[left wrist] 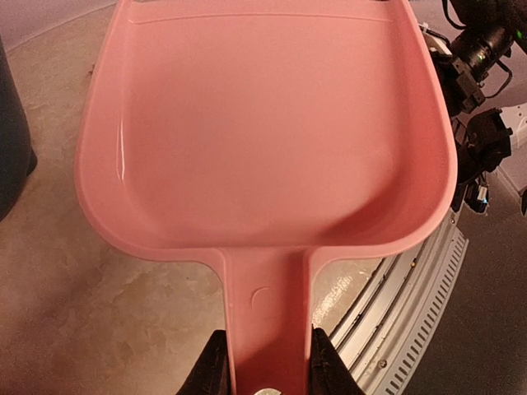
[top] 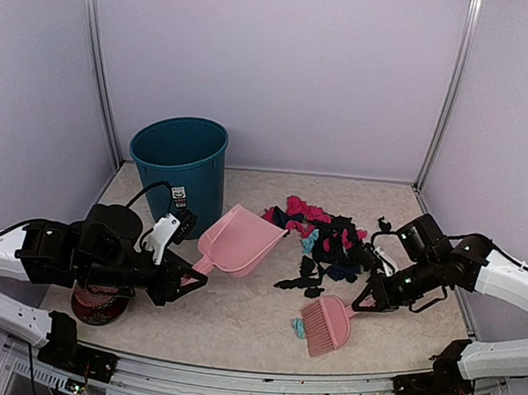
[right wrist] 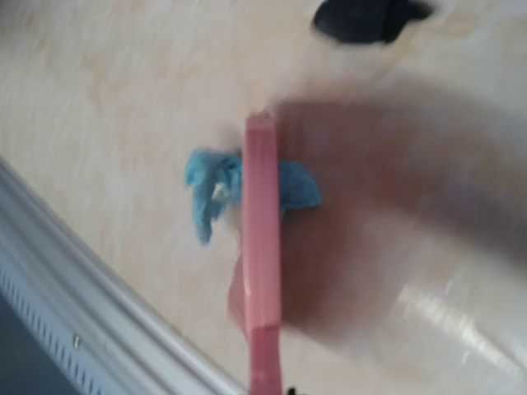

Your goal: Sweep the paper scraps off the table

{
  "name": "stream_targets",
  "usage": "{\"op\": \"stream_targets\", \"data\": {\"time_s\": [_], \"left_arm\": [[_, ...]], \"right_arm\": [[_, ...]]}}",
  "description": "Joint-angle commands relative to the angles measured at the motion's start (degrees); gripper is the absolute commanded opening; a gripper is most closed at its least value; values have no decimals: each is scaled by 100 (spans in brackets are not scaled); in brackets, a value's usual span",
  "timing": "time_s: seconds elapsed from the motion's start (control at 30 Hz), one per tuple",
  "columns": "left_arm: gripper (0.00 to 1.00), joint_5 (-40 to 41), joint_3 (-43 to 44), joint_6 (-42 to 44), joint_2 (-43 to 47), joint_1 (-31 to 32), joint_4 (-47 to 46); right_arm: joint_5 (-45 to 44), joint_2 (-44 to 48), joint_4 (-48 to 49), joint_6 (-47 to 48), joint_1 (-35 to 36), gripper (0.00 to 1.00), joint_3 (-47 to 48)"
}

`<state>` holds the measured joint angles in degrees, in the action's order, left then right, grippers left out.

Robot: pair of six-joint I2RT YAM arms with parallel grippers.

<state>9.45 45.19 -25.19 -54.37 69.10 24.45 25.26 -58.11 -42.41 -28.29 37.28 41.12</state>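
The paper scraps point(top: 329, 239), black, magenta, dark blue and teal, lie in a loose pile on the table point(top: 235, 328) right of centre. One light teal scrap point(top: 299, 327) lies apart, against the pink brush point(top: 325, 324). It also shows in the right wrist view point(right wrist: 210, 185), behind the edge-on brush point(right wrist: 262, 239). My right gripper point(top: 365, 302) is shut on the brush handle. My left gripper point(top: 189, 279) is shut on the handle of the pink dustpan point(top: 240, 239). In the left wrist view its fingers point(left wrist: 210, 366) clamp the handle and the pan point(left wrist: 263, 140) is empty.
A teal waste bin point(top: 179, 168) stands at the back left, behind the dustpan. A red patterned ball in a bowl point(top: 100, 304) sits under my left arm. A black scrap point(right wrist: 366, 18) lies beyond the brush. The metal frame point(top: 259, 376) edges the near side.
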Motion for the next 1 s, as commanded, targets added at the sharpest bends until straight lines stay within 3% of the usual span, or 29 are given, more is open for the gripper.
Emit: {"op": "stream_targets", "data": {"time_s": [0.0, 0.33, 0.63, 0.97], "left_arm": [[0, 352, -107, -448, -225, 290, -36], [0, 463, -498, -1023, -752, 484, -196], [0, 419, -533, -980, -1363, 490, -300], [0, 923, 26, -647, -2894, 485, -542]], "right_arm": [[-677, -82, 1182, -404, 34, 0, -58], [-2072, -580, 2306, -311, -97, 0, 483], [-2180, -953, 2897, -75, -432, 0, 874], [-2165, -328, 2618, 42, -473, 0, 1153]]}}
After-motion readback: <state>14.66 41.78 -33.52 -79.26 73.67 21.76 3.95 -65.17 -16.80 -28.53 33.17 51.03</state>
